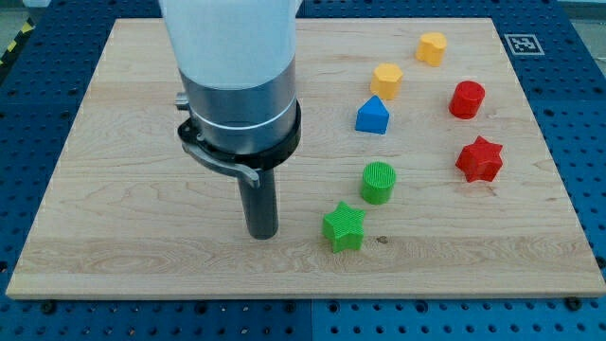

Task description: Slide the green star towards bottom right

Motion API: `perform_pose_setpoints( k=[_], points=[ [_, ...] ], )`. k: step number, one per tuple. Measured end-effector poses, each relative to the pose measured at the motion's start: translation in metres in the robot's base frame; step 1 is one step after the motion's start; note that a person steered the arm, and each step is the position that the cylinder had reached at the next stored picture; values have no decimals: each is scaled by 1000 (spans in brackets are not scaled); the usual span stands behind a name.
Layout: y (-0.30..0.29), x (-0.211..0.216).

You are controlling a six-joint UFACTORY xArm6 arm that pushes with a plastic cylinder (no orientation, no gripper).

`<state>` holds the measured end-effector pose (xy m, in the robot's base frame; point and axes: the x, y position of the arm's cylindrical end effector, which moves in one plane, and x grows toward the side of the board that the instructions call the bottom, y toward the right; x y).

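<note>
The green star (343, 226) lies on the wooden board (123, 142), low and a little right of the middle. My tip (262, 233) rests on the board to the star's left, a short gap away, at about the same height in the view. The green cylinder (378, 182) stands just above and right of the star, close to it.
A blue block with a pointed top (372, 116) sits above the green cylinder. A yellow block (386, 80) and another yellow block (432, 47) lie towards the view's top right. A red cylinder (466, 99) and a red star (479, 159) are at the right.
</note>
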<state>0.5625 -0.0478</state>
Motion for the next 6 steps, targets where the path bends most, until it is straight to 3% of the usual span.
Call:
perform_pose_setpoints(
  k=[6],
  points=[
    [191, 3]
  ],
)
